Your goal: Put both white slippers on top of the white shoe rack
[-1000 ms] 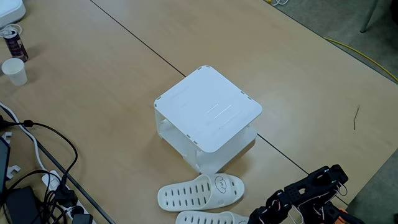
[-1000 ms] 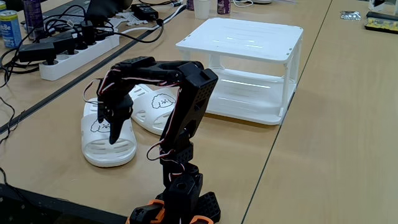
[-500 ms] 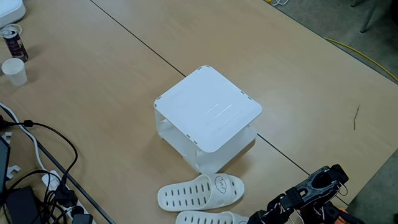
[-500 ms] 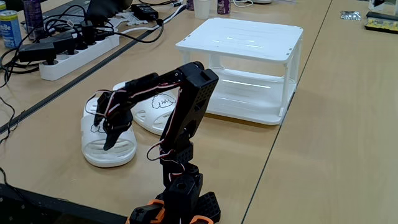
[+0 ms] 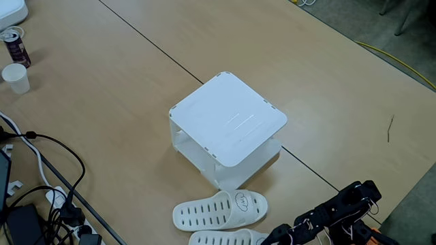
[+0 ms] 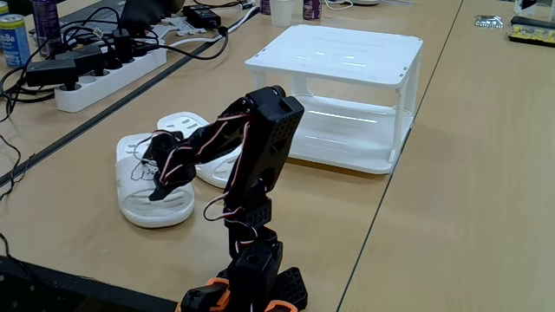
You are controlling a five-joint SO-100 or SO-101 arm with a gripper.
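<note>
White slippers: one (image 6: 154, 186) lies flat on the worktop (image 6: 451, 208) at centre left of a fixed view, with my fingers (image 6: 165, 180) lowered onto its strap; the other (image 6: 206, 149) lies just behind it, partly hidden by my arm (image 6: 264, 147). In the other fixed view, both sit at the bottom centre, one (image 5: 219, 209) fully shown with slotted rows and a small black mark, the second (image 5: 225, 237) cut by the lower edge, side by side and just apart. My fingers meet the near slipper at its upper band; whether they are clenched on it or released I cannot tell, since the tips are dark against the strap. White shoe rack (image 5: 227, 127) stands near the slippers, toward frame centre, its flat top bare; in the side-on fixed view (image 6: 347, 91) it stands at upper centre, two tiers visible. A power strip (image 6: 108, 74) with cables lies at upper left there. A paper cup (image 5: 16, 77) and a can (image 5: 13, 45) stand at the far left edge in the view from above.
</note>
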